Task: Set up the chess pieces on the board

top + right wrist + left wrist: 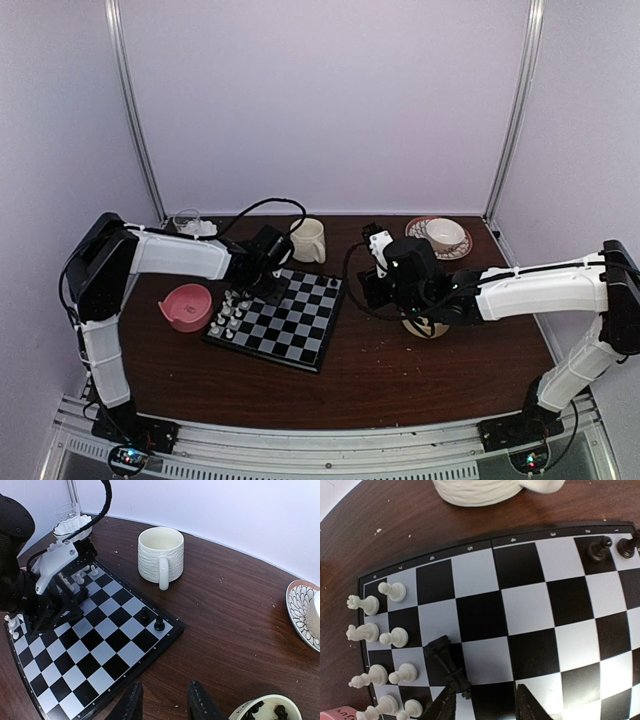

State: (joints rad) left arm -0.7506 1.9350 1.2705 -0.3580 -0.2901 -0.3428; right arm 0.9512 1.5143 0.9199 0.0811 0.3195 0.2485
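Glossy checkered board [530,610] on dark wood table [400,380], white pieces [395,591] lined along 1 edge, left claw [487,697] spread — a tilted black piece [445,662] leaning on 1 finger, right claw [165,705] released beside the board, ribbed cream mug [160,555] behind.

Left arm [180,255] and right arm [540,287]: white link shells, black joints. Black cable [262,205] loops off the left wrist. Left end effector [485,687] and right end effector [165,685]: black.

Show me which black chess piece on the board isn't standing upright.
The tall black piece tilted over at the left hand's fingertips, beside the white pieces. The two black pawns at the checkered board's far corner stand upright.
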